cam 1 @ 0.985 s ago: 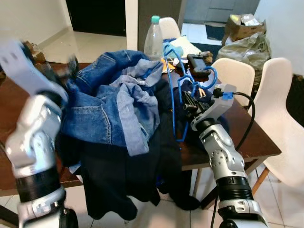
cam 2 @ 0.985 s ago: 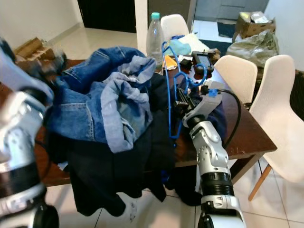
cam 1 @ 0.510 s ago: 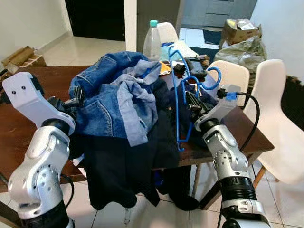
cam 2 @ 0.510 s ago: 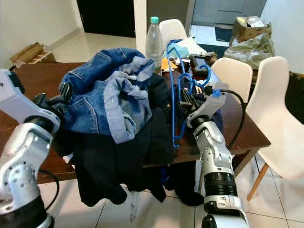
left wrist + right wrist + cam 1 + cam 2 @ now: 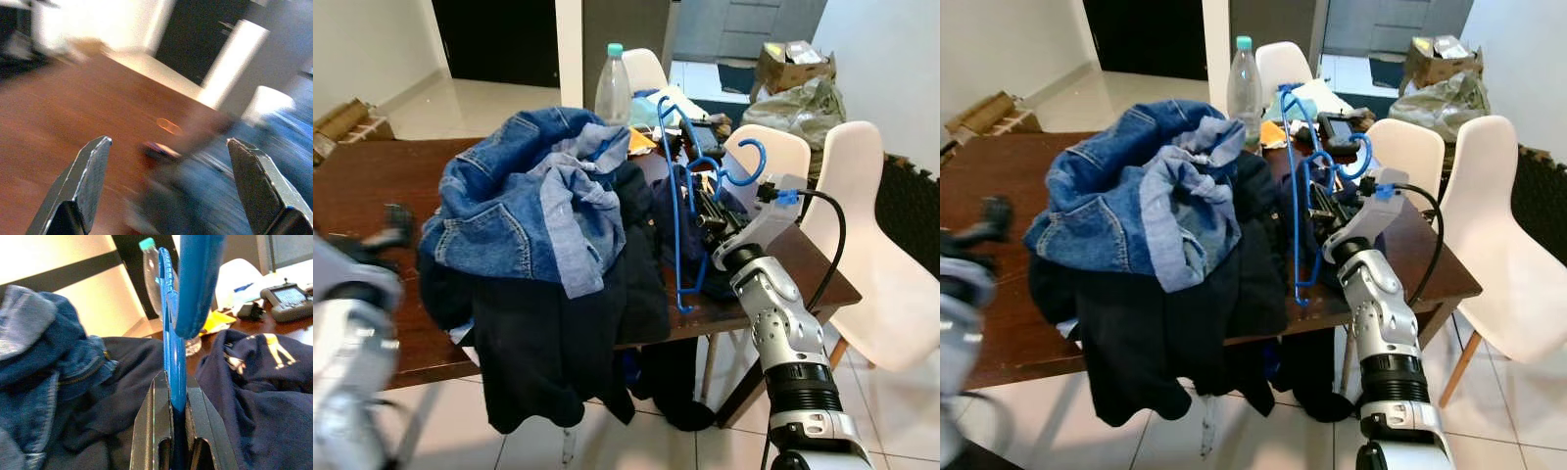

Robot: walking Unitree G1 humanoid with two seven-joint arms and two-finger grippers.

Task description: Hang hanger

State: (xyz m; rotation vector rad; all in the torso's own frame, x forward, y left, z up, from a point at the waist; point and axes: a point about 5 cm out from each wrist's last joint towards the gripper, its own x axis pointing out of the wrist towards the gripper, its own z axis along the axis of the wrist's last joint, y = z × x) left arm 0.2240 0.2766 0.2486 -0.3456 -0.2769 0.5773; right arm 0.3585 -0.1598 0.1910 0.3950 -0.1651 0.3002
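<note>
Gripping the blue hanger (image 5: 677, 201) upright at the desk's (image 5: 362, 186) 3 o'clock edge, the right hand (image 5: 172, 428) is clamped on its bar; it should lift clear of the jeans (image 5: 524, 196) before carrying; the left hand (image 5: 171, 191) gapes wide.

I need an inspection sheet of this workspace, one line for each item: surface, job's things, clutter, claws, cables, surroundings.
Surface: brown wooden table, mostly covered on its right half.
Job's things: blue hanger held upright, hook pointing right.
Clutter: denim jeans heaped over dark clothes that drape off the table edge; plastic bottle and a handheld device behind.
Claws: right claw shut on the hanger; left claw open above the table, blurred.
Cables: black cable looping from the right wrist.
Surroundings: white chairs, bags on the floor, dark doorway.
</note>
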